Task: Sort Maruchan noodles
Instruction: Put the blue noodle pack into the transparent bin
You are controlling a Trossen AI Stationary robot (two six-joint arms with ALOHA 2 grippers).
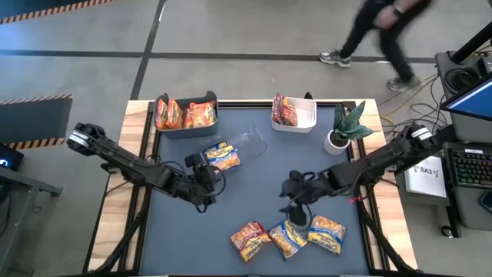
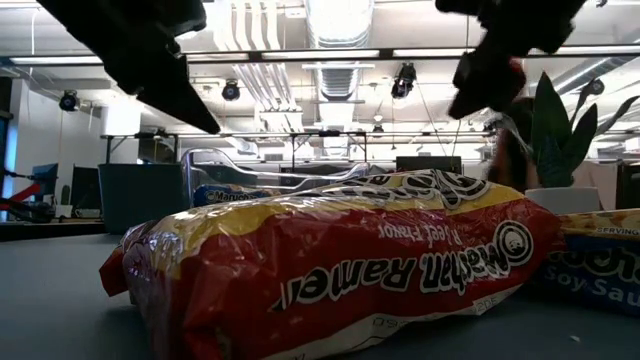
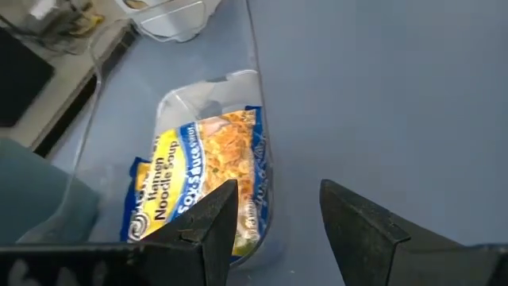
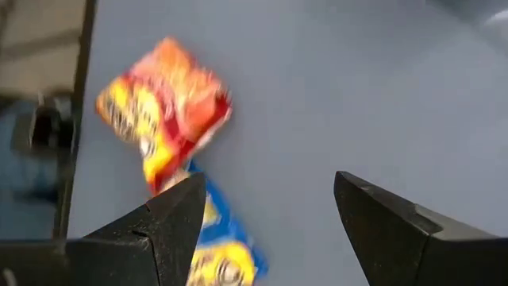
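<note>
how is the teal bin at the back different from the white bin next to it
The teal bin is dark-walled and sits back left; the white bin is pale and sits further right, beside the potted plant. The teal bin holds several orange-yellow packets; the white bin shows dark red packets. Both are open-topped and stand upright on the table.

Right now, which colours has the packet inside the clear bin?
Blue and yellow packet, clearest in the left wrist view.

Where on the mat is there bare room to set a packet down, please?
The widest free patch lies between the left pincer and the right pincer, below the clear bin. The mat's lower left corner is bare too. It is crowded along the front edge, where three loose noodle packets lie, and at the back bins.
</note>
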